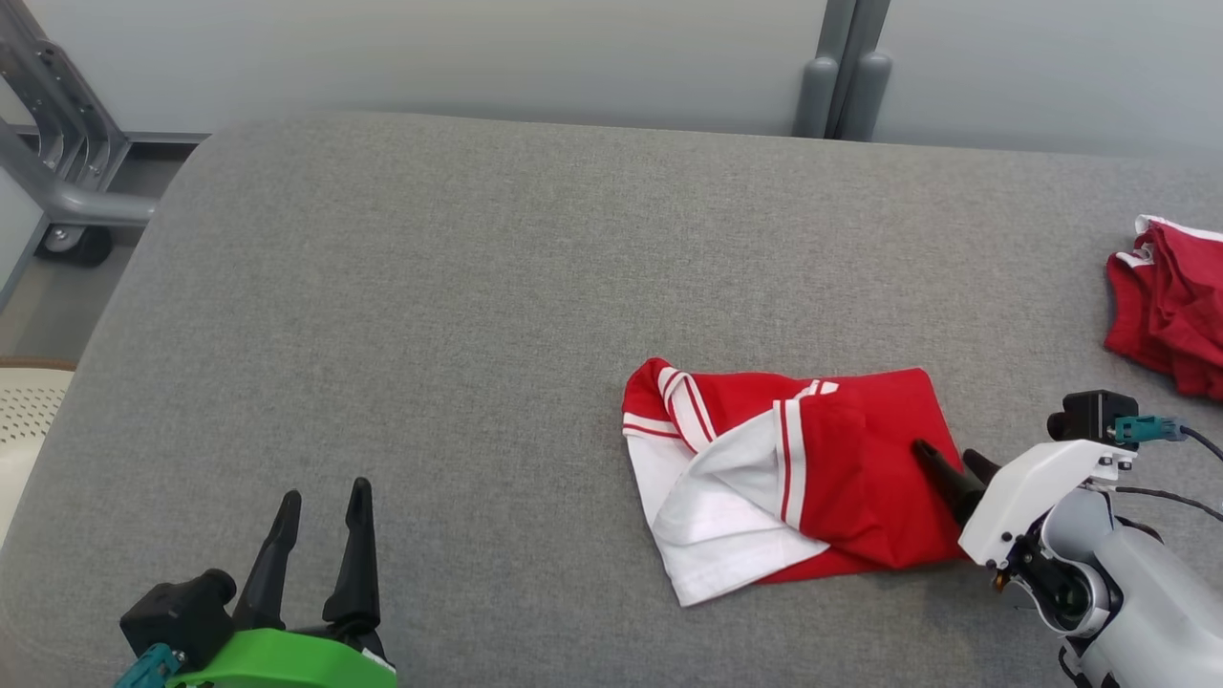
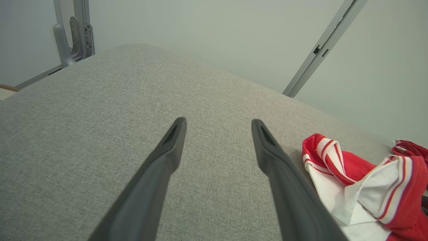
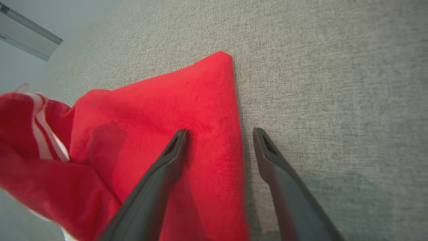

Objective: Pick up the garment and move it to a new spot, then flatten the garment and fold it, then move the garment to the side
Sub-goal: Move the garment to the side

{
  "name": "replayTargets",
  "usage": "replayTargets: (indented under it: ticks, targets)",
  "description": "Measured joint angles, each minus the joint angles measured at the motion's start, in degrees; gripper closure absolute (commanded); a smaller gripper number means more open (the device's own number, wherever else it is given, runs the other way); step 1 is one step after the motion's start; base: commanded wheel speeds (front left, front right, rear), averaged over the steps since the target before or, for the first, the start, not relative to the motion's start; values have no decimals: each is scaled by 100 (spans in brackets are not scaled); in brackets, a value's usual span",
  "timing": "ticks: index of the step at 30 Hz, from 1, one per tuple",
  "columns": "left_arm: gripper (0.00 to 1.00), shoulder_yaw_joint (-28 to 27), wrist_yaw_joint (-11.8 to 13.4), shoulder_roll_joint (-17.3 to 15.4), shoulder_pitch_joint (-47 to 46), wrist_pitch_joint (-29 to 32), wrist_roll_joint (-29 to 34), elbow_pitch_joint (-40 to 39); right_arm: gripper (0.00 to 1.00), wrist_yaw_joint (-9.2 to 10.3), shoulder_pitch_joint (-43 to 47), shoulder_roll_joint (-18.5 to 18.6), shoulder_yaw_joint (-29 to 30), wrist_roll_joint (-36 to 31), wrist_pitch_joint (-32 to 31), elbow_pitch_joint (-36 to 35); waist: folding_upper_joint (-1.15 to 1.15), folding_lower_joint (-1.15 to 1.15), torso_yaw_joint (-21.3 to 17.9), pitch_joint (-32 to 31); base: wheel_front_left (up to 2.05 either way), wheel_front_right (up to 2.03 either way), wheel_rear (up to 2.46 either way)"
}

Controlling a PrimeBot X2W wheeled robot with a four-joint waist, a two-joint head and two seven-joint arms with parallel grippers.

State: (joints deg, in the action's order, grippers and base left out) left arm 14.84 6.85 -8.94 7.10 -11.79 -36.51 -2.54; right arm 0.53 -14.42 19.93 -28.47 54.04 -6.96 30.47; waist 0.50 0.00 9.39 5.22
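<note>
2 pincers, fingers apart, nothing held. The left pincer (image 1: 326, 490) is nearest, over bare grey worktop (image 1: 478, 287). The right pincer (image 1: 946, 449) straddles the right edge of the crumpled red-and-white garment (image 1: 841, 478) mid-worktop. A second red garment (image 1: 1170, 306) lies beyond, far right.

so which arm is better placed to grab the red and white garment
Probably the right: the right gripper is open astride the edge of the garment, while the left gripper is open over grey surface well away.
</note>
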Motion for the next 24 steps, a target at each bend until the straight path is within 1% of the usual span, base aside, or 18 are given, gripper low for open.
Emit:
replayTargets:
  ticks: [7,9,10,12,13,14,17,24]
  targets:
    - [0,0,0,0,-6,43,15,-8,0,-12,-63,11,58,63,-51,226,0,0,77,103,0,0,0]
    - [0,-11,0,-1,-7,42,15,-7,0,-115,-115,-5,48,88,-65,269,0,0,96,124,0,0,0]
    - [0,-15,0,-1,-7,42,16,-7,0,-122,-156,-24,47,122,-68,299,0,0,101,130,0,0,0]
    - [0,-19,0,-1,-7,42,24,-7,57,-213,-206,-45,29,165,-124,335,0,0,109,140,0,0,0]
    - [0,-19,0,-1,-7,42,24,-7,84,-213,-206,-45,29,165,-124,335,0,0,109,140,0,0,0]
    - [0,-20,0,-1,-7,42,24,-7,100,-266,-218,-46,7,167,-132,352,0,0,112,143,0,0,0]
    - [0,-29,0,-1,-8,43,58,-8,100,-414,-266,-56,-57,167,-176,391,0,0,117,150,0,0,0]
    - [0,-185,23,-1,-8,40,74,8,100,-558,-523,-52,16,166,-66,294,0,0,30,107,0,0,0]
